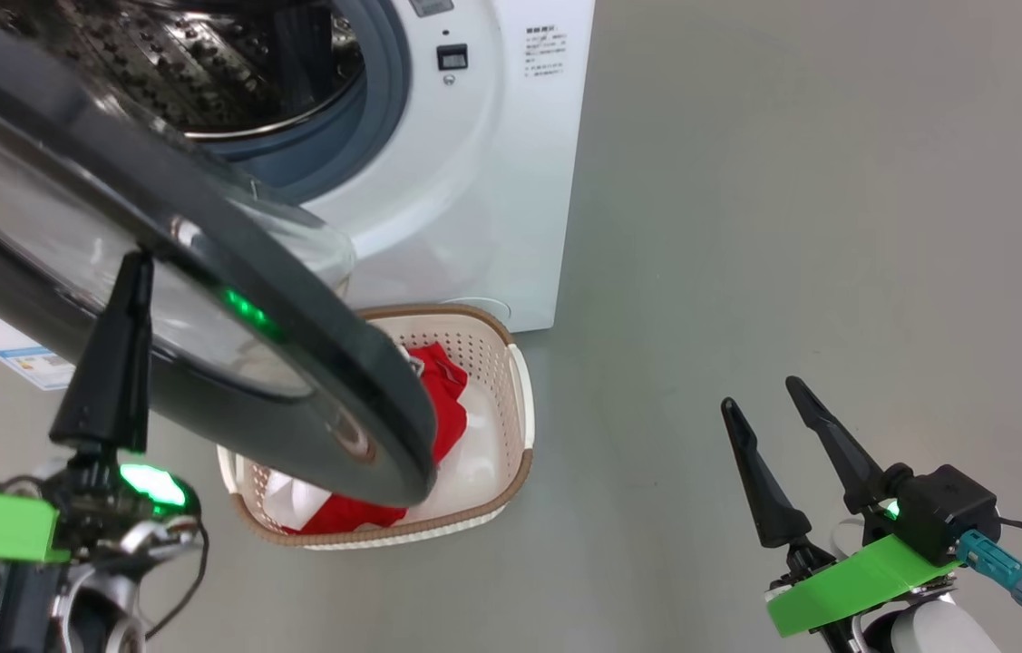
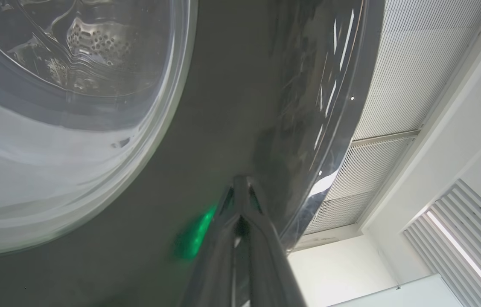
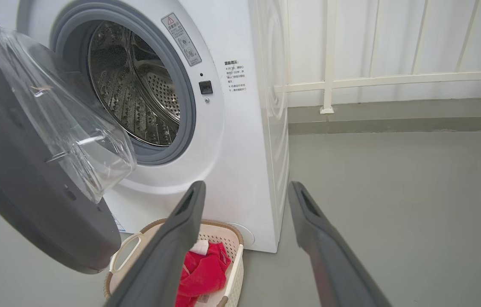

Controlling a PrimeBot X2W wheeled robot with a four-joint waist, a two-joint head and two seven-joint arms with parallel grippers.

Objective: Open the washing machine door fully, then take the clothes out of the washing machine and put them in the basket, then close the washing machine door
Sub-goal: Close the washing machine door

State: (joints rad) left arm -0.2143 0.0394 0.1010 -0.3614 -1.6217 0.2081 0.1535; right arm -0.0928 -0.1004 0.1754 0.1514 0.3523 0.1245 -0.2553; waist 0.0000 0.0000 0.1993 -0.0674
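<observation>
The washing machine door (image 1: 202, 227) (image 3: 18, 170) (image 2: 223, 106) stands swung out from the washing machine (image 1: 474, 181) (image 3: 240, 170), part-way between shut and wide open, its clear glass bowl (image 3: 74, 123) bulging toward the grey rubber seal (image 3: 185, 106) and the perforated steel drum (image 1: 202, 73) (image 3: 138, 98). The left jaws are closed with nothing between them, the two dark fingers (image 1: 116, 345) (image 2: 249, 221) pressed together into one spike that points up at the outer face of the door. In the left wrist view their tip lies on the glossy black rim just beside the glass; it looks to be touching, though the reflections there make that hard to settle. A green glow (image 1: 248, 313) (image 2: 193, 238) reflects in the rim near the fingers. The right jaws stand wide apart and hold nothing, their fingers (image 1: 760, 481) (image 3: 167, 251) hanging over the bare grey floor (image 1: 792, 227), well apart from the door and the machine. The basket (image 1: 520, 399) (image 3: 231, 273) sits on the floor just in front of the machine's lower front, below the door's free edge, which covers part of it in the head view. The clothes (image 1: 442, 399) (image 3: 202, 273) lie inside the basket, bright red fabric bunched along its bottom with a white piece (image 1: 293, 494) (image 3: 199, 247) among them. A small blue label (image 1: 34, 363) shows low on the machine's front, and a white railing (image 3: 330, 76) runs along the wall behind.
</observation>
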